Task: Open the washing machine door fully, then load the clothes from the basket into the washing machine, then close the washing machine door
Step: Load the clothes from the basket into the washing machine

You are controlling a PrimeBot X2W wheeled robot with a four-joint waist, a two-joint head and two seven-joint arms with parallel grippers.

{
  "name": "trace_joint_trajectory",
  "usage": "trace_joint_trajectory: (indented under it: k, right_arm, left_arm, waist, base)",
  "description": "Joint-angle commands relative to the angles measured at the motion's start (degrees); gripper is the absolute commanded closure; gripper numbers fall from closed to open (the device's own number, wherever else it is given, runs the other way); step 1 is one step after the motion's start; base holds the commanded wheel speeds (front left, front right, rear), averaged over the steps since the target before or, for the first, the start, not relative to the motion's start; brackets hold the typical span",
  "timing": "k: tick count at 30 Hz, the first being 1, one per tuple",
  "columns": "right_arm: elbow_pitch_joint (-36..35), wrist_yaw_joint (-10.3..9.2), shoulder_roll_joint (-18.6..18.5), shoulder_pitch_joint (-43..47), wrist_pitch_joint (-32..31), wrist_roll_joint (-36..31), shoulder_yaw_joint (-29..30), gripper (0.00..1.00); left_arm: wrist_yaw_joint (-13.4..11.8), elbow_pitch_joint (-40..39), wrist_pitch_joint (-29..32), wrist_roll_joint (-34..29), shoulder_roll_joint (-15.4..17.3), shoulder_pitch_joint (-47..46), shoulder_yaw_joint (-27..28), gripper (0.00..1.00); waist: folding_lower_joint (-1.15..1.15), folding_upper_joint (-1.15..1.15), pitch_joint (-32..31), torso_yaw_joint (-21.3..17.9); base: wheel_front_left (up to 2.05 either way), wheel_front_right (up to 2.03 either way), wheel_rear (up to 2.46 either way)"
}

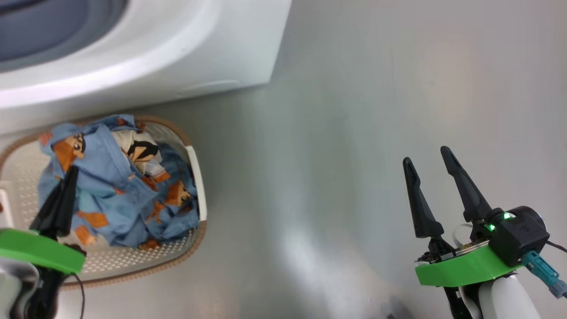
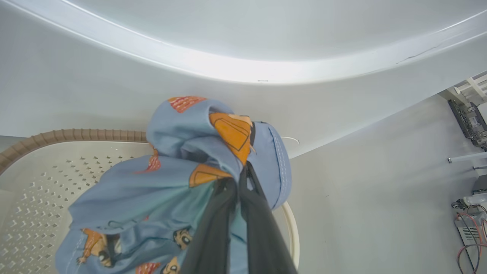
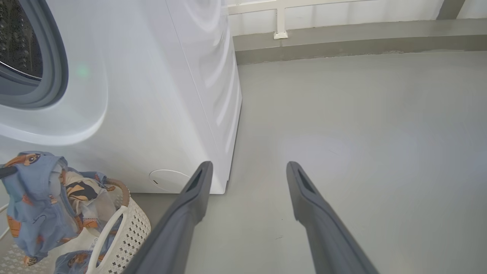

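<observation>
The light blue clothes [image 1: 119, 186] with brown and orange figures are piled in the cream basket [image 1: 195, 177], which stands on the floor against the white washing machine [image 1: 177, 53]. My left gripper [image 1: 71, 173] is shut on a fold of the clothes [image 2: 213, 152], and the fabric bunches up above the basket [image 2: 34, 179] in the left wrist view. The grey seal and steel drum [image 3: 23, 49] show open at the left of the right wrist view; the door is out of view. My right gripper [image 1: 427, 161] hangs open over bare floor, far right of the basket [image 3: 129, 228].
Grey floor [image 1: 354, 133] stretches right of the machine. A round flap [image 3: 169, 179] sits low on the machine's front. A low wall and white railing post [image 3: 281, 26] run along the back. Cables and equipment [image 2: 470, 213] lie at the far right of the left wrist view.
</observation>
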State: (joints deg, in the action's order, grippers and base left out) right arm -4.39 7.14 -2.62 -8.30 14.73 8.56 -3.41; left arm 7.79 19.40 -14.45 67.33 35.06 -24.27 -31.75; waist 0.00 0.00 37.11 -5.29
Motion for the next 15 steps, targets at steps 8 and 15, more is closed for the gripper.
trace_joint_trajectory:
  k: [8,15]
  right_arm:
    - [1.56,0.35,-0.26,1.6,0.27,-0.94,-1.35,0.0]
    - [3.71,0.35,-0.26,1.83,0.27,-0.7,-1.38,0.0]
  left_arm:
    - [-0.31,-2.83,-0.54,-4.91,-1.98,5.92,8.4,1.0]
    - [-0.31,-5.48,-0.54,-11.21,-5.13,9.14,14.66,1.0]
  waist:
    - [0.0,0.0,-10.64,4.21]
    - [0.0,0.0,-15.7,5.58]
  base:
    - [0.0,0.0,0.0]
    - [0.0,0.0,0.0]
